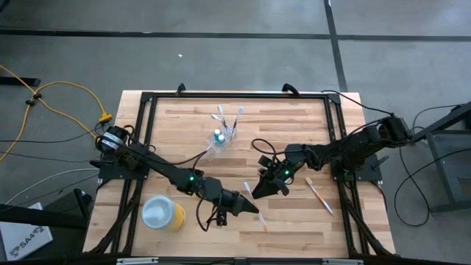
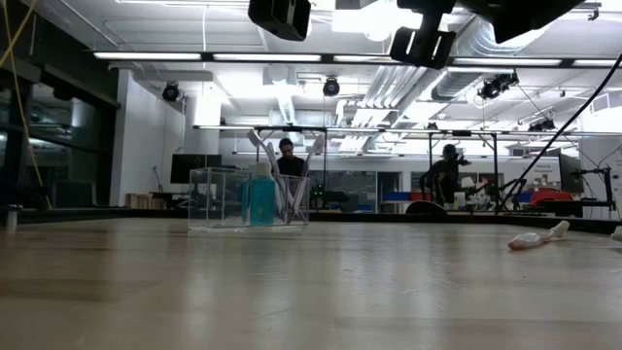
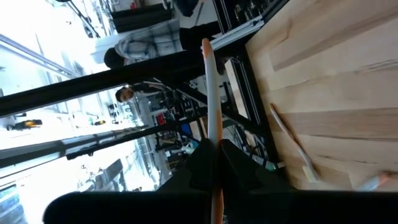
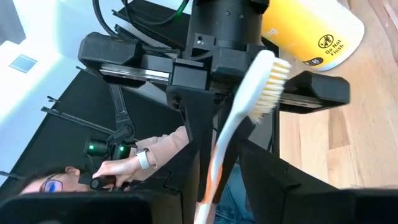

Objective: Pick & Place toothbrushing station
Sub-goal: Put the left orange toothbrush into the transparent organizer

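Bristles and a white-and-orange handle fill the right wrist view: a toothbrush (image 4: 239, 118) held lengthwise between the two arms, its long axis running from one gripper to the other, bristle head toward the right gripper. From above, the left gripper (image 1: 246, 204) and right gripper (image 1: 257, 188) meet near the table's middle front; only the left gripper's fingers are closed on this brush, which the left wrist view shows as a slim pale-orange shaft (image 3: 212, 118) pinched between its fingers. Two more toothbrushes lie flat on the wood: one (image 1: 319, 195) to the right of the right gripper, lying diagonally, and one (image 1: 260, 219) just in front of the left gripper. A clear plastic cup (image 1: 219, 137) stands toward the far middle of the table, holding a blue tube (image 2: 260, 197) and a few upright brushes (image 1: 220, 115); their exact number cannot be told. One yellow cup (image 1: 163, 213) with a pale top lies at the front left. The table (image 1: 294, 132) is light wooden planks in a black frame, on a grey floor. Beyond it lies a bright workshop with two people (image 2: 285, 156) at benches.
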